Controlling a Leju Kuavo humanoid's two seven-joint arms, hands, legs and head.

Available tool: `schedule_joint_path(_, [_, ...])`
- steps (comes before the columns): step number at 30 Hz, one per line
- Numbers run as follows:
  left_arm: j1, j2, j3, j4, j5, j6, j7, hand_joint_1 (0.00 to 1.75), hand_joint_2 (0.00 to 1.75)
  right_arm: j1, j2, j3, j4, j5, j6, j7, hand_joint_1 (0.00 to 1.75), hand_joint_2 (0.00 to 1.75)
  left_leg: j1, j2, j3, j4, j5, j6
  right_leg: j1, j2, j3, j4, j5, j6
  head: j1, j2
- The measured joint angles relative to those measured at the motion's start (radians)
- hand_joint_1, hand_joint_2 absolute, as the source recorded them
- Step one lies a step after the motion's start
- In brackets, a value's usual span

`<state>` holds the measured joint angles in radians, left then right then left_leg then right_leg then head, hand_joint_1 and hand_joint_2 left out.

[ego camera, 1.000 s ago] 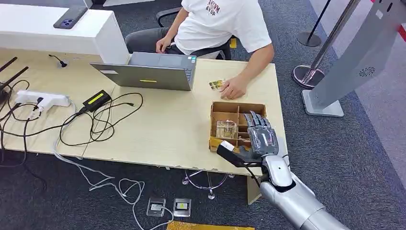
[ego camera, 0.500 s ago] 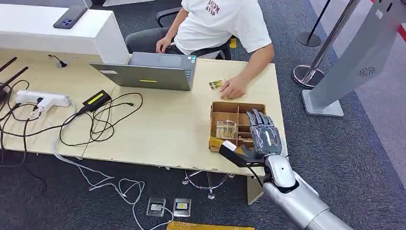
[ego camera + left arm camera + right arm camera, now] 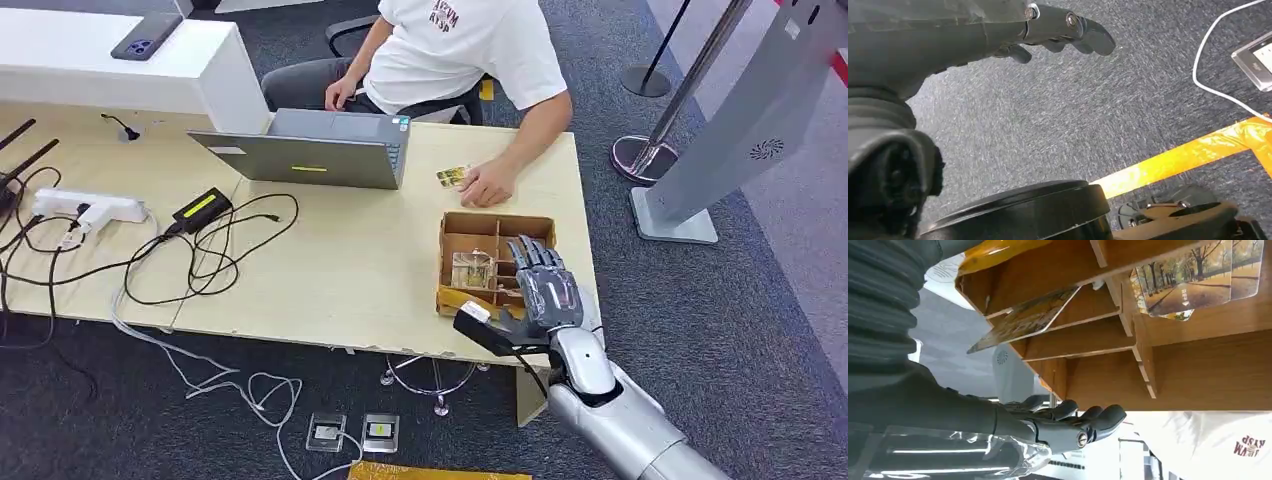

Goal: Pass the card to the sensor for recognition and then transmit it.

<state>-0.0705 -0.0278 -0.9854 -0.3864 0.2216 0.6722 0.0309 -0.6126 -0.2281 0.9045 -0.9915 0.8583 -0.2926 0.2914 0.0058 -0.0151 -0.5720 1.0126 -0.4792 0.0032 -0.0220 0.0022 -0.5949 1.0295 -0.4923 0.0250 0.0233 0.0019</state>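
The right hand [image 3: 545,290] is dark matt plastic on a smooth, silvery metal arm. Under its fingers, the box [image 3: 460,232] looks like plain brown cardboard or thin wood, holding glossy printed cards [image 3: 1193,277]. The table [image 3: 330,260] beneath is pale, smooth wood laminate; beyond its edge, the floor [image 3: 700,330] is rough grey carpet.

Brown cardboard tray [image 3: 495,226] at centre right — cards [image 3: 1193,282] printed with autumn trees; yellow floor tape [image 3: 1193,155] on grey carpet [image 3: 1048,115].
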Motion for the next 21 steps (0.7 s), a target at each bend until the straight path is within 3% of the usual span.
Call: schedule_joint_path(21, [0.002,-0.001,0.008,0.0,-0.002,0.0,0.008,0.0,0.0,0.008,-0.013,-0.003,-0.008,-0.027,-0.008,0.009,0.0,1.75,0.0,0.0,0.0,0.0,0.0,0.0,0.0,0.0,0.0,0.0,0.0,0.0,0.0,0.0])
